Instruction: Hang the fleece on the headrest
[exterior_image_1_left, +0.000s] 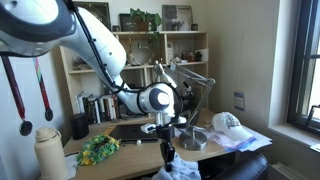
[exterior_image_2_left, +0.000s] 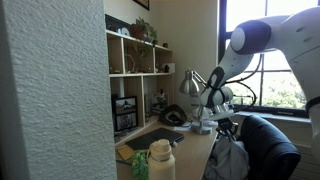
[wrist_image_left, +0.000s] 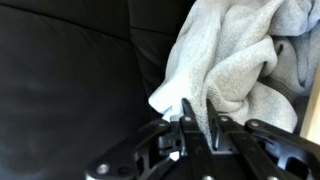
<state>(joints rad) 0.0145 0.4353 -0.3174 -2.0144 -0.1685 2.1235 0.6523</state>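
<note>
Gripper (wrist_image_left: 198, 118) at lower centre of the wrist view, fingers (wrist_image_left: 186, 122) drawn almost together and pinching a fold of the fleece (wrist_image_left: 235, 60). Fleece pale grey and fuzzy, bunched in thick folds across the upper right of that frame. Lying against the smooth black padding of the headrest (wrist_image_left: 70, 70), which fills the left half.

In an exterior view, fleece (exterior_image_2_left: 228, 160) hanging below the gripper at lower centre-right, just beside the rounded black headrest (exterior_image_2_left: 272, 142).

Light wooden tabletop (exterior_image_1_left: 128, 160) at lower centre of an exterior view. Carrying a white cap (exterior_image_1_left: 228, 123) at right, a desk lamp (exterior_image_1_left: 190, 78) behind the arm, a dark laptop (exterior_image_1_left: 135, 130) at centre and a yellow-and-green bundle (exterior_image_1_left: 100, 150) at left. Cream bottle (exterior_image_1_left: 50, 155) upright at lower left.

Open-fronted shelf unit (exterior_image_1_left: 150, 50) against the back wall, upper centre, stocked with books and topped by a potted plant (exterior_image_1_left: 140, 18). Window (exterior_image_1_left: 305, 60) along the right edge, admitting daylight. Textured grey panel (exterior_image_2_left: 50, 90) covering the left third of an exterior view, close to the camera.
</note>
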